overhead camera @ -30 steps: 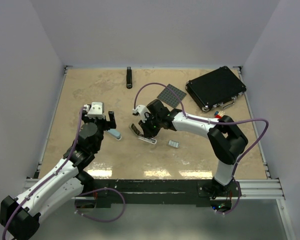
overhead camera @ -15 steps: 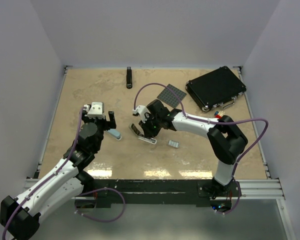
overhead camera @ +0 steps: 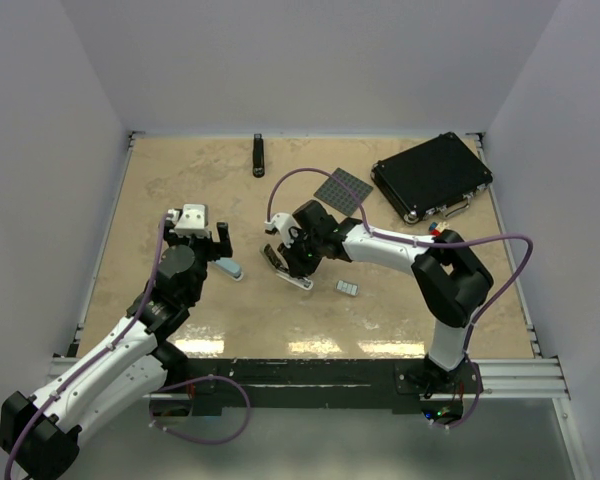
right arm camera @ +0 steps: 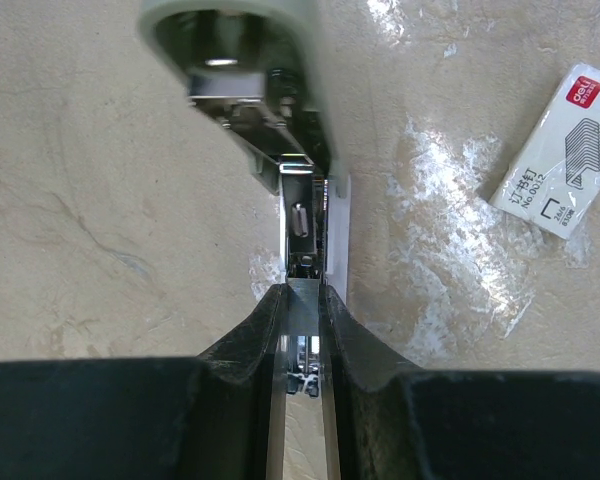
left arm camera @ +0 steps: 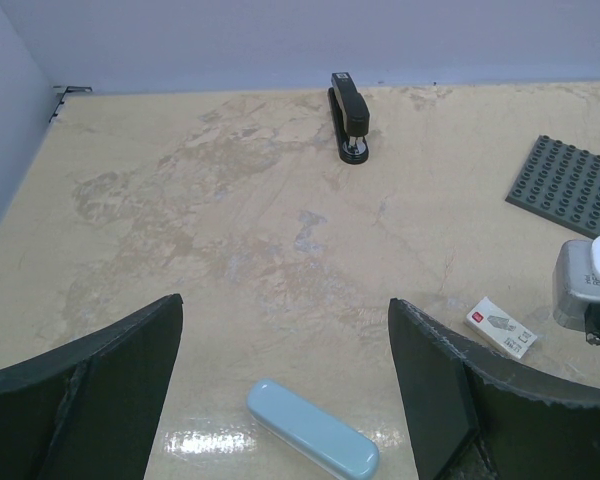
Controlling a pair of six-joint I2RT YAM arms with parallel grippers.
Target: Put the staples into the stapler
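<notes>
The right gripper [right arm camera: 302, 297] clamped a thin metal strip [right arm camera: 301, 345] at the stapler [right arm camera: 255, 70]; stiff and slick, it seemed best pinched by its flat sides. The left gripper [left arm camera: 283, 330] stood apart.

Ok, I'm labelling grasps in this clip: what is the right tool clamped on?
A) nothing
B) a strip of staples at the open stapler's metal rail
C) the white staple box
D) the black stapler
B: the right wrist view shows the right tool shut on a strip of staples at the silvery rail of the stapler, with the staple box lying apart beside it.
</notes>
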